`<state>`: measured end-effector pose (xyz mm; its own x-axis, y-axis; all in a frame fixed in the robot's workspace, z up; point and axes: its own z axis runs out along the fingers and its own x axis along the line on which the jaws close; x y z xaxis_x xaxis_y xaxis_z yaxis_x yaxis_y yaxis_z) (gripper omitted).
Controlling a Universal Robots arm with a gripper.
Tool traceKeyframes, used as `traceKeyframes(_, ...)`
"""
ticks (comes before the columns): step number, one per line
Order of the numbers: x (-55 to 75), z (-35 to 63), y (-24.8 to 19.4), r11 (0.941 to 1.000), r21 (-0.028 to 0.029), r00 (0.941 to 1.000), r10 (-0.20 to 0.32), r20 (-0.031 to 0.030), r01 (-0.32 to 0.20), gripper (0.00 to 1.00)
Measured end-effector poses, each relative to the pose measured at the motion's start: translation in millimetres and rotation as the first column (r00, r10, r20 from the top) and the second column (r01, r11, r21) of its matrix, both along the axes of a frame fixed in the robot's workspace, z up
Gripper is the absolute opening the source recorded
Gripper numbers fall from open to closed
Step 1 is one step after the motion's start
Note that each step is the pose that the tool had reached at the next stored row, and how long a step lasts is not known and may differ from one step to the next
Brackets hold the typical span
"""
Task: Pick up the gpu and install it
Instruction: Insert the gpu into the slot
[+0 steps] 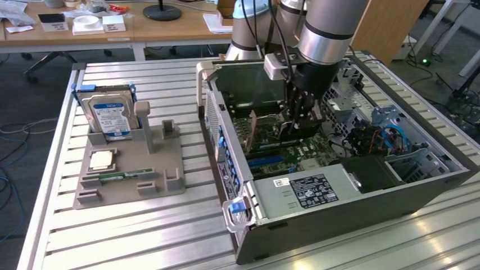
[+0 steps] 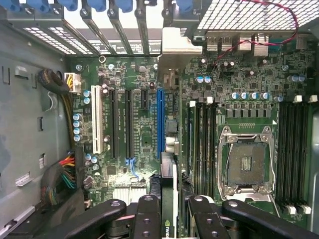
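Arm reaches down into open computer case (image 1: 420,180) on slatted table (image 1: 150,236). Gripper (image 1: 300,124) clamped on gpu (image 2: 167,196), fingers (image 2: 147,214) pressing both faces. Card held on edge over motherboard (image 2: 142,74), just beside long blue slot (image 2: 160,122), silver end bracket (image 2: 180,44) at case's rear wall; seated or not, cannot tell. Empty processor socket (image 2: 245,167) near card. At exterior view's left, well apart from case: grey holder (image 1: 161,185) with hard drive (image 1: 111,115) upright at far end, processor chip (image 1: 101,161) nearer, RAM stick (image 1: 112,177) nearest.
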<state>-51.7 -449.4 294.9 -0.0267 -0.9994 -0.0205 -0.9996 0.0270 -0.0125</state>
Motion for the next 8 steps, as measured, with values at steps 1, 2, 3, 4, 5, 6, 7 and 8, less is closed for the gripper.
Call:
traceKeyframes(1,0.0,-0.7,0.0,1.0,-0.0003,1.0,0.0,-0.0002,0.0,0.26)
traceKeyframes(2,0.0,-1.3,-0.1,1.0,-0.0005,1.0,0.0,-0.0003,0.0,0.26)
traceKeyframes(3,0.0,-1.8,-0.1,1.0,-0.0004,1.0,0.0,-0.0002,0.0,0.26)
traceKeyframes(4,-0.1,-1.7,-0.1,1.0,-0.0006,1.0,0.0,-0.0003,0.0,0.26)
traceKeyframes(5,0.0,-1.8,-0.1,1.0,-0.0006,1.0,0.0,-0.0003,0.0,0.26)
traceKeyframes(6,-0.1,-1.8,-0.1,1.0,-0.0006,1.0,0.0,-0.0003,0.0,0.26)
traceKeyframes(7,0.0,-1.8,-0.1,1.0,-0.0006,1.0,0.0,-0.0003,0.0,0.26)
traceKeyframes(8,-0.1,-1.8,-0.1,1.0,-0.0005,1.0,0.0,-0.0003,0.0,0.26)
